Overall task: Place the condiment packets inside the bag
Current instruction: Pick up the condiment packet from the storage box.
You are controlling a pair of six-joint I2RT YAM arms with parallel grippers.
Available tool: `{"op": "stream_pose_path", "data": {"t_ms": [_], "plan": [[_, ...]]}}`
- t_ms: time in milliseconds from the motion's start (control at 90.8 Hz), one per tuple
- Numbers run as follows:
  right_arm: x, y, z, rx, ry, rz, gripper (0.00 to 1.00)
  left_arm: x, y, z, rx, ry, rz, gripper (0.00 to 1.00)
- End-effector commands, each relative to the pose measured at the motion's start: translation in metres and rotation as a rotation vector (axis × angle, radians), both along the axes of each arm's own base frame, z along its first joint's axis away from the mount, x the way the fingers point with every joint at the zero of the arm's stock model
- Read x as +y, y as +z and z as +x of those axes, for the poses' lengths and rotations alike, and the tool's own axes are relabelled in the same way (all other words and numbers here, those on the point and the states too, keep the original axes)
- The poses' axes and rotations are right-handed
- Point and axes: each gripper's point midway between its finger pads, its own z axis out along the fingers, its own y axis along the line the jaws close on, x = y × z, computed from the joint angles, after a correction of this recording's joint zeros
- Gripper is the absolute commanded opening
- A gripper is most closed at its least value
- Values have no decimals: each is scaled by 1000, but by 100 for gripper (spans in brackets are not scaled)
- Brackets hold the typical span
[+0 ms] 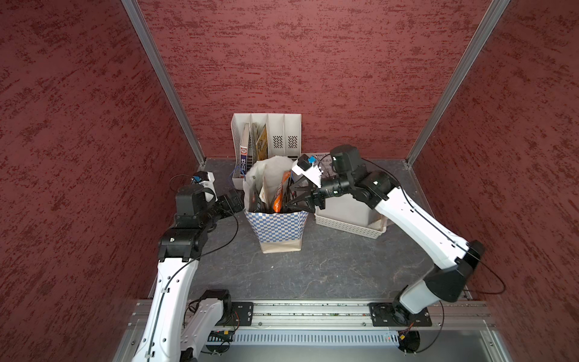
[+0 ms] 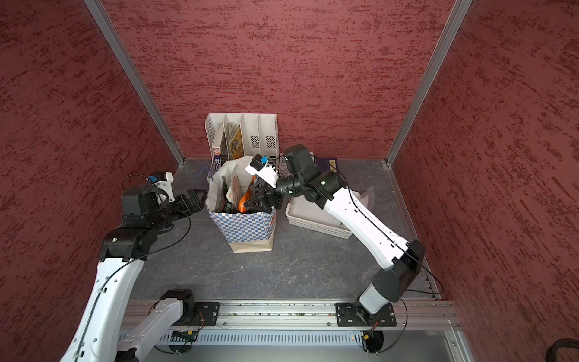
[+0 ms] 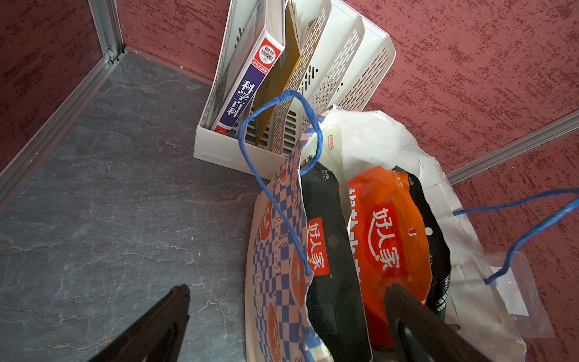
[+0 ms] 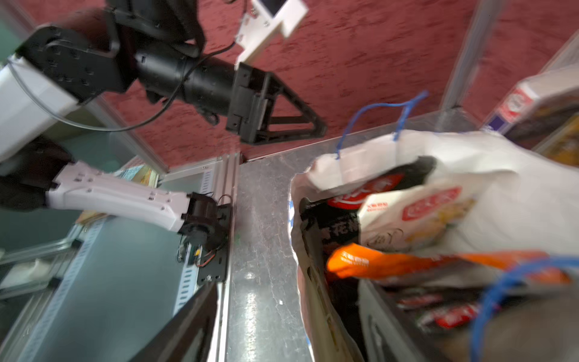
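The blue-and-white checkered bag stands upright mid-table with its mouth open. Inside stand condiment packets: an orange packet, a black packet and a cream packet. My left gripper is open at the bag's left rim, both fingers outside the wall, touching no packet. My right gripper is open at the right rim over the mouth, holding nothing; that view is blurred.
A white slotted file holder with books stands against the back wall behind the bag. A white perforated basket sits right of the bag under my right arm. Printed sheets lie at the back right. Red walls close in three sides.
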Motion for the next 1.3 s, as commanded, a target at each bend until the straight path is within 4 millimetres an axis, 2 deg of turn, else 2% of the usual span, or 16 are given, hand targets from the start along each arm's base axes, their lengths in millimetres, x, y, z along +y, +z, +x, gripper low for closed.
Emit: {"op": "stream_pose_path", "data": {"t_ms": [0, 55, 143, 209, 253, 309, 353, 584, 760, 915, 948, 1003, 1069, 1179, 1234, 1289], "plan": [[-97, 28, 63, 2, -646, 57, 84, -4, 11, 9, -38, -29, -20, 100], [-169, -3, 83, 149, -937, 27, 84, -8, 7, 13, -31, -40, -40, 100], [-264, -53, 76, 289, -1258, -29, 85, -12, 1, 18, -26, -55, -68, 100], [-310, -83, 63, 365, -1404, -38, 86, -15, -2, 19, -24, -66, -82, 100], [-334, -100, 56, 402, -1481, -28, 87, -16, -3, 20, -25, -73, -88, 100], [-355, -114, 52, 429, -1551, -18, 89, -17, -5, 21, -25, -79, -93, 100], [-364, -124, 53, 450, -1574, -14, 93, -18, -7, 21, -24, -85, -97, 100], [-372, -175, 94, 586, -1571, 25, 93, -23, -18, 20, 13, -112, -105, 100], [-362, -200, 129, 657, -1520, 91, 77, -24, -20, 16, 12, -122, -96, 100], [-371, -218, 136, 676, -1570, 65, 51, -21, -21, 17, 25, -112, -79, 100], [-373, -221, 136, 676, -1579, 59, 42, -19, -22, 17, 32, -102, -75, 100], [-374, -223, 135, 674, -1584, 53, 23, -15, -23, 18, 46, -82, -72, 99], [-373, -218, 133, 660, -1574, 57, 0, -10, -24, 19, 58, -67, -88, 97], [-368, -189, 131, 589, -1534, 72, 0, -13, -17, 24, 41, -85, -133, 92], [-359, -162, 127, 529, -1484, 88, 0, -17, -13, 27, 33, -106, -155, 89], [-342, -131, 122, 457, -1405, 104, 0, -21, -9, 31, 28, -124, -177, 87]]}}
